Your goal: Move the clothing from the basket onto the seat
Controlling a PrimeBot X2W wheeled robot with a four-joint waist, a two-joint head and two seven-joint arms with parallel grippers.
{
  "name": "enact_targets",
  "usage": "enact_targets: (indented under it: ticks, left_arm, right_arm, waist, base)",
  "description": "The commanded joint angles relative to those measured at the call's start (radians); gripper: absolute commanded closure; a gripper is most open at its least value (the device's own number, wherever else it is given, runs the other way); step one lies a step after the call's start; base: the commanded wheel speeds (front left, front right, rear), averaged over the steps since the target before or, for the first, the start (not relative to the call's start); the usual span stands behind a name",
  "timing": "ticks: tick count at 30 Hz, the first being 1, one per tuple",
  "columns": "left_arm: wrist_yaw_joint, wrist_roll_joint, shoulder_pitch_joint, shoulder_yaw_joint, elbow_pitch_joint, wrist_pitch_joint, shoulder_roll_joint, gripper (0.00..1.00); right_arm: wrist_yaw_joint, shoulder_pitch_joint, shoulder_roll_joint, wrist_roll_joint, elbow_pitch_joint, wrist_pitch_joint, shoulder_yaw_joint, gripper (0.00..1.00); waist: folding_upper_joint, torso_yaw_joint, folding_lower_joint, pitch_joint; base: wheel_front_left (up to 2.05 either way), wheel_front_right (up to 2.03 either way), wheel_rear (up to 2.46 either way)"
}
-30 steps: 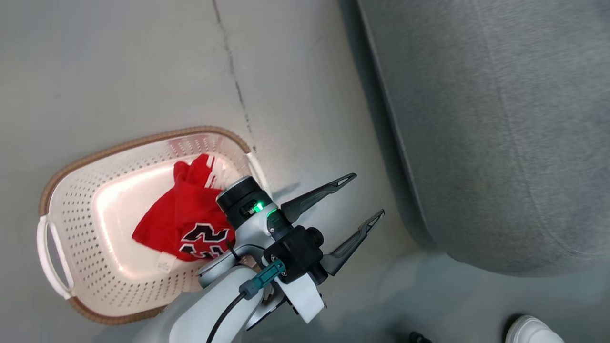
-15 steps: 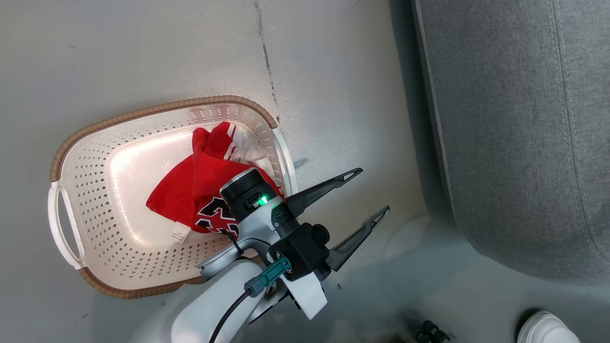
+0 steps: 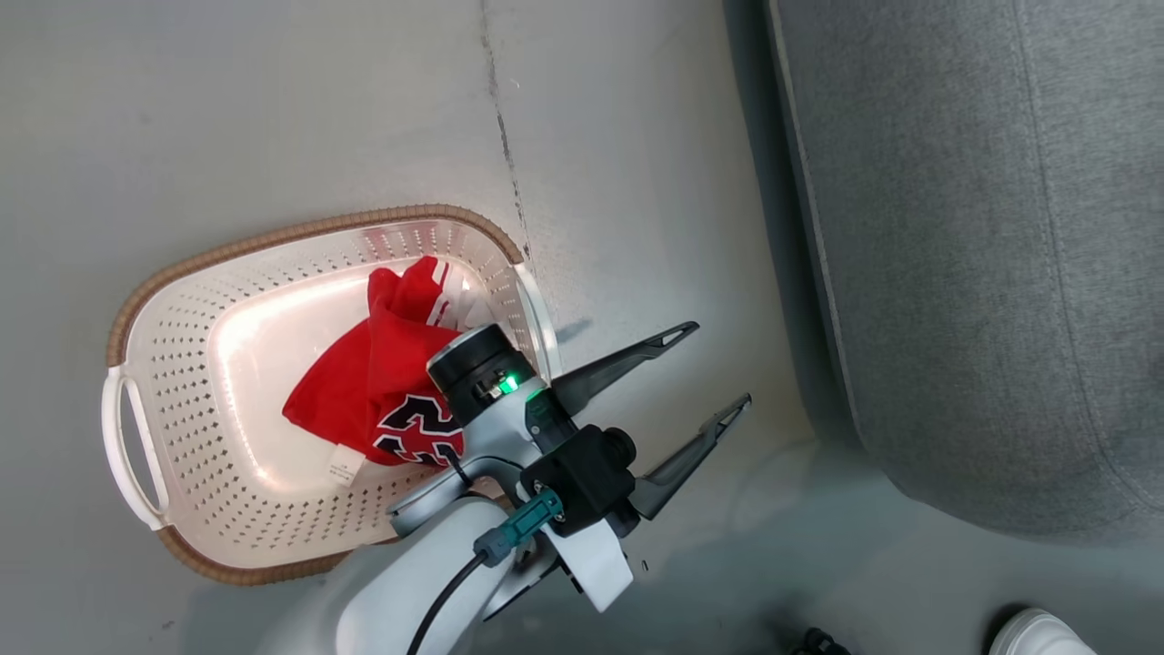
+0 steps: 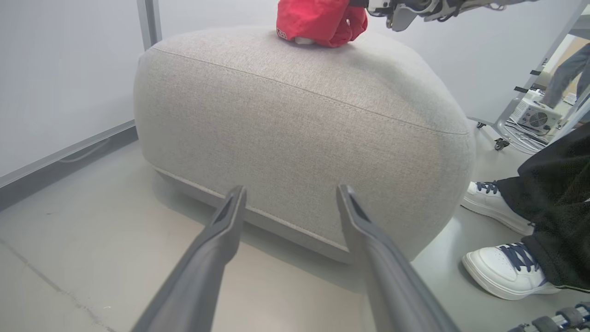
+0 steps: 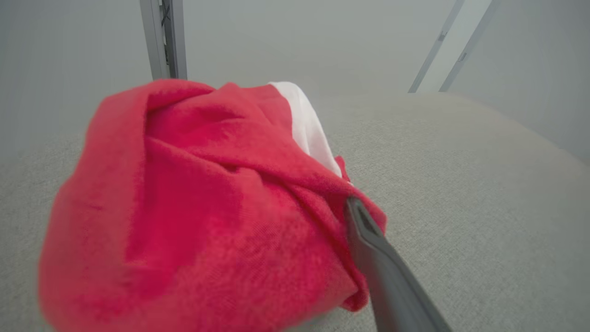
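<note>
A grey floor (image 3: 273,109), crossed by a thin dark crack (image 3: 505,146), is seen in the head view. The grey seat (image 3: 982,273) stands at the right and the basket (image 3: 173,364) at the left, well apart from it. In the left wrist view, pale walls (image 4: 55,69), a metal post (image 4: 148,18) and a wheeled stand (image 4: 511,110) are seen beyond the seat. A person's white shoes (image 4: 507,272) and dark trousers (image 4: 553,207) are seen at the right.

A red garment (image 3: 364,400) with dark-and-white numerals lies in the basket, partly hidden by the left arm. The left hand (image 3: 718,364) is held over the floor between basket and seat, its fingers spread wide with nothing between them. A second red garment (image 5: 193,216) is bunched on top of the seat. One finger (image 5: 385,276) of the right hand (image 5: 295,205) is laid against this garment's right fold. The other finger is covered by cloth, but that hand is spread, not pinching.
</note>
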Motion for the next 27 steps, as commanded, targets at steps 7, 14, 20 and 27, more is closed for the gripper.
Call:
enact_targets:
  ticks: [7,14,20,27]
  left_arm:
    - [0.0,-0.043,0.047,-0.003,0.009,0.0,-0.037,0.0]
    - [0.0,-0.077,0.091,0.007,0.005,0.0,-0.074,0.0]
    - [0.0,-0.083,0.136,0.04,-0.006,0.0,-0.094,0.0]
    - [0.0,-0.082,0.206,0.11,-0.025,0.0,-0.111,0.0]
  right_arm:
    - [0.0,0.06,-0.017,-0.023,-0.015,-0.003,0.079,0.0]
    - [0.0,0.127,-0.037,0.008,-0.056,-0.003,0.162,0.0]
    - [0.0,0.201,-0.05,0.059,-0.191,-0.003,0.213,0.0]
    - [0.0,0.299,-0.052,0.064,-0.399,-0.003,0.222,0.0]
  waist:
    - [0.0,-0.015,-0.0001,-0.116]
    - [0.0,-0.022,-0.0001,-0.246]
    - [0.0,-0.024,-0.0001,-0.337]
    - [0.0,-0.01,-0.0001,-0.442]
  base:
    - [0.0,0.0,0.0]
    - [0.0,0.0,0.0]
    - [0.0,0.0,0.0]
    - [0.0,0.0,0.0]
